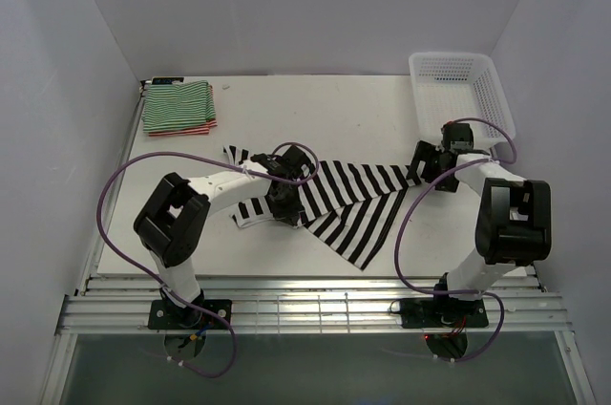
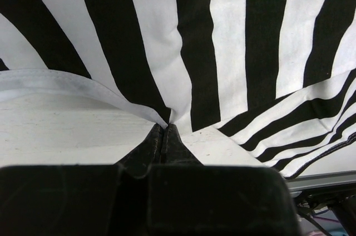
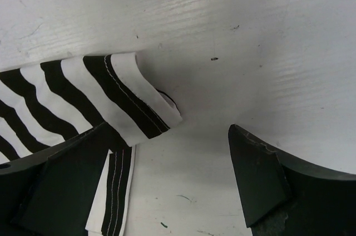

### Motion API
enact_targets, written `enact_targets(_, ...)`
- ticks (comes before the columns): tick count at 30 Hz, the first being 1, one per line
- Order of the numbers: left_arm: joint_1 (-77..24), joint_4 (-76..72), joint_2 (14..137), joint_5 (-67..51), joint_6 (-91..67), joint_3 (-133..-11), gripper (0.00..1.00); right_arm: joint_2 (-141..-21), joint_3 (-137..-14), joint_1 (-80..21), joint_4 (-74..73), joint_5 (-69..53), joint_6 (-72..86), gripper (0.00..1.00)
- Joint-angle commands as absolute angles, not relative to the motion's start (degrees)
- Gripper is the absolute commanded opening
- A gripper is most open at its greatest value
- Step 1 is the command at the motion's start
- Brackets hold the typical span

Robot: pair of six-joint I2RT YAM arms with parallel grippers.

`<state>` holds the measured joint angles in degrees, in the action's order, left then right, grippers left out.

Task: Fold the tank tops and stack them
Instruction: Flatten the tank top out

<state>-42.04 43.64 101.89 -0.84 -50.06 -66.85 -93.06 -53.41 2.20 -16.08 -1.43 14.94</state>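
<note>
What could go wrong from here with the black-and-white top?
1. The left gripper is shut on only a small pucker of the black-and-white top; a pull could slip it free or bunch the cloth.
2. The right gripper is open with the top's corner beside one finger, so closing might catch just the hem or miss.

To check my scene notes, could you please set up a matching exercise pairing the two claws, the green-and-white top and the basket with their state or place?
Things:
1. left claw
2. right claw
3. green-and-white tank top
4. white lattice basket

States or places:
A. far right corner of the table
B. open
C. shut on the black-and-white tank top
D. folded, at the far left corner

Pairs: 1-C, 2-B, 3-D, 4-A
</note>
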Motion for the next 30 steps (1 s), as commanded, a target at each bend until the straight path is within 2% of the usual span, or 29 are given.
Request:
enact_targets(1, -41.66, 44.74, 99.23, -0.88, -50.63, -66.53, 0.0, -94.83, -55.99, 2.37, -13.89, -0.18, 17.14, 0.91)
enact_targets(2, -41.49, 44.74, 99.23, -0.88, -50.45, -66.62, 0.0, -95.27, -56.33, 2.37, -14.06, -0.26, 17.49, 0.78)
enact_targets(4, -41.57, 44.91, 99.32, -0.88, -50.54, -66.97, 0.0, -96.15, -56.43, 2.37, -13.89, -0.26, 17.93, 0.67)
enact_targets(5, -41.4, 45.09, 99.32, -0.88, -50.54, -67.06, 0.0, -96.33, -56.25, 2.37, -13.54, -0.26, 18.36, 0.57)
enact_targets(8, -41.4, 45.44, 99.05, 0.96, -50.8, -67.32, 0.0, -97.12, -56.25, 2.37, -13.36, -0.61, 18.81, 0.38)
enact_targets(13, -41.13, 45.79, 98.79, 1.41, -51.06, -67.41, 0.0, -97.64, -56.16, 2.37, -13.36, -0.62, 19.16, 0.24)
enact_targets(14, -41.13, 45.79, 98.7, 1.67, -51.15, -67.41, 0.0, -97.65, -56.16, 2.46, -13.53, -0.96, 19.16, 0.1)
enact_targets(15, -41.13, 45.88, 98.7, 1.84, -51.15, -67.5, 0.0, -97.56, -56.16, 2.46, -13.36, -1.31, 19.16, 0.08)
enact_targets(21, -40.26, 47.11, 97.04, 3.59, -51.06, -70.39, 0.0, -92.91, -56.6, 2.37, -13.62, -1.58, 18.99, 0.08)
enact_targets(30, -35.69, 50.35, 85.79, 10.54, -49.04, -77.33, 0.0, -72.36, -60.47, 2.37, -21.79, -7.38, 14.86, 0.08)
